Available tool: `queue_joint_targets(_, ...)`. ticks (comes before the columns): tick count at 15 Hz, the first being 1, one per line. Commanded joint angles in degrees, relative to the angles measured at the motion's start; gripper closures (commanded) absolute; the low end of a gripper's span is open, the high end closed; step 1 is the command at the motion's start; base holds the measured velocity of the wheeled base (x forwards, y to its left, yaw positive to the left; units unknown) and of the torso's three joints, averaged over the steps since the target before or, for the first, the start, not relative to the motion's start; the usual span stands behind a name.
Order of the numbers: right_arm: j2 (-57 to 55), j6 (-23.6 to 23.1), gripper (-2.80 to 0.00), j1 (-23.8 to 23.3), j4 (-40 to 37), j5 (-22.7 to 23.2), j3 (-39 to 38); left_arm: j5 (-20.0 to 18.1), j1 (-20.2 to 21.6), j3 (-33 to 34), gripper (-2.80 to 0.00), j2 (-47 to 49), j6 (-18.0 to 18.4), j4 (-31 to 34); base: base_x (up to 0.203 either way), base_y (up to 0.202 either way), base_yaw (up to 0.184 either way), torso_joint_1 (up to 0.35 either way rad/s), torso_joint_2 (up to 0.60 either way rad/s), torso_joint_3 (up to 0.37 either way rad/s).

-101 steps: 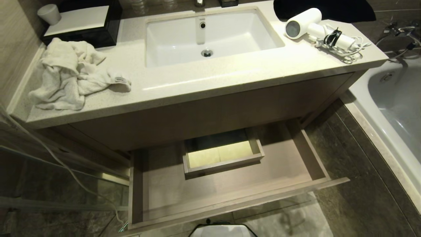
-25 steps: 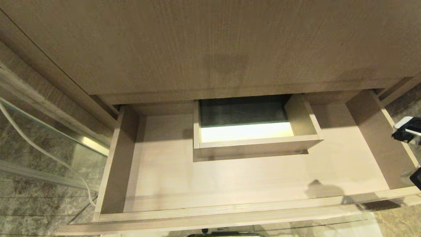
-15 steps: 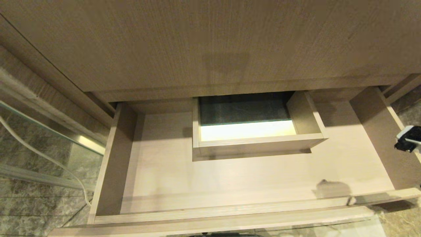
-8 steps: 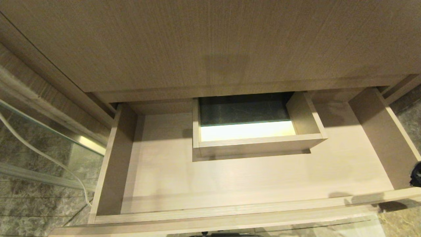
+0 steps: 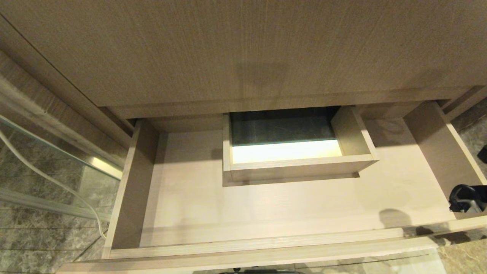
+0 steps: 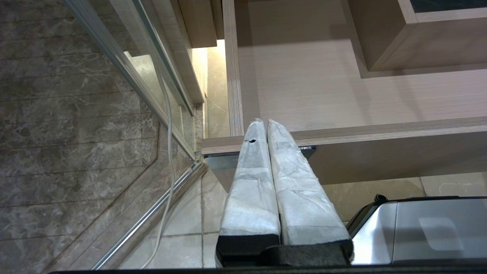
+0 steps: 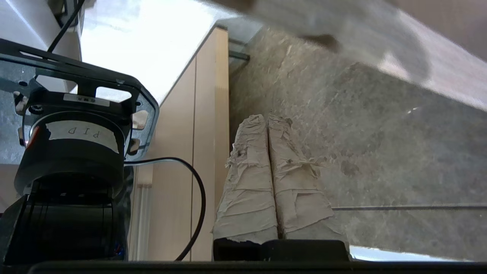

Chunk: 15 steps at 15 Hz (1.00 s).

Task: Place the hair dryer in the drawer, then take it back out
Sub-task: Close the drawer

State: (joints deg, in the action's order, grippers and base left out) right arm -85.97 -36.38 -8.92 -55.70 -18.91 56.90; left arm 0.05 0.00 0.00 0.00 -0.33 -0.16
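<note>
The hair dryer is out of view. The wide wooden drawer (image 5: 243,249) stands pulled out below the cabinet front, with nothing lying on its floor. A small inner box (image 5: 296,164) sits at its back middle. My left gripper (image 6: 264,122) is shut and empty; it hangs just outside the drawer's front panel (image 6: 380,133), near its left corner. My right gripper (image 7: 267,118) is also shut and empty, and points at dark marble tile. In the head view only a dark part of the right arm (image 5: 466,198) shows, beside the drawer's right wall.
The cabinet front (image 5: 243,57) overhangs the back of the drawer. A glass panel with a metal rail (image 5: 102,165) and a loose white cable (image 5: 57,182) lie to the left. My own base (image 6: 418,228) is close under the drawer's front.
The camera has dropped from the countertop to the open drawer. Over the last second the right arm's visible part came further in from the right edge of the head view.
</note>
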Motion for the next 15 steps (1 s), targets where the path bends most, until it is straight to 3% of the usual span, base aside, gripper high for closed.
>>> queue_joint_targets(1, -2.12, -0.19, 0.0, 0.03, -0.37, -0.08, 0.2, -0.04, 0.0, 0.0, 0.0, 0.07, -0.02, -0.02, 0.0, 0.0, 0.0, 0.0, 0.0, 0.0)
queue_joint_targets(7, -2.16, 0.47, 0.0, 0.05, 0.93, 0.07, -0.36, 0.04, 0.0, 0.0, 0.0, 0.09, -0.02, -0.02, 0.0, 0.0, 0.0, 0.0, 0.0, 0.0)
queue_joint_targets(15, -1.16, 7.26, 0.0, 0.22, 7.52, 0.94, 0.59, 0.04, 0.0, 0.0, 0.0, 0.02, -0.02, -0.02, 0.0, 0.0, 0.0, 0.0, 0.0, 0.0)
